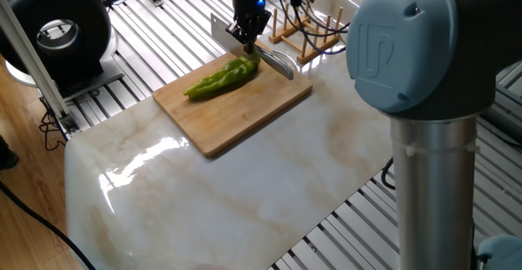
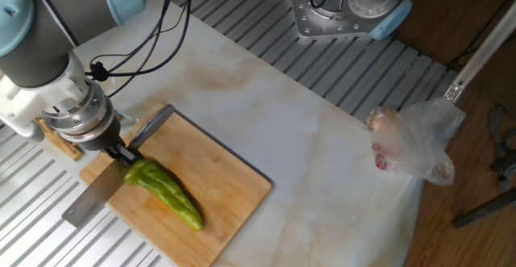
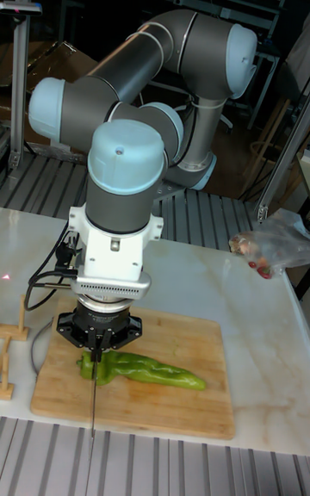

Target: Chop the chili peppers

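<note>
The end effector [image 1: 244, 40] sits just above the fat end of the chili pepper [image 1: 218, 78], and that end is visible. Its fingers are closed on the knife [image 2: 103, 188] where the blade meets the handle. In the tall fixed view the knife shows only as a thin line in front of the pepper. Right of the pepper, the things inside the plastic bag [image 2: 415, 142] are blurred. The wooden rack [image 3: 9, 350] left of the pepper is cut by the edge.
</note>
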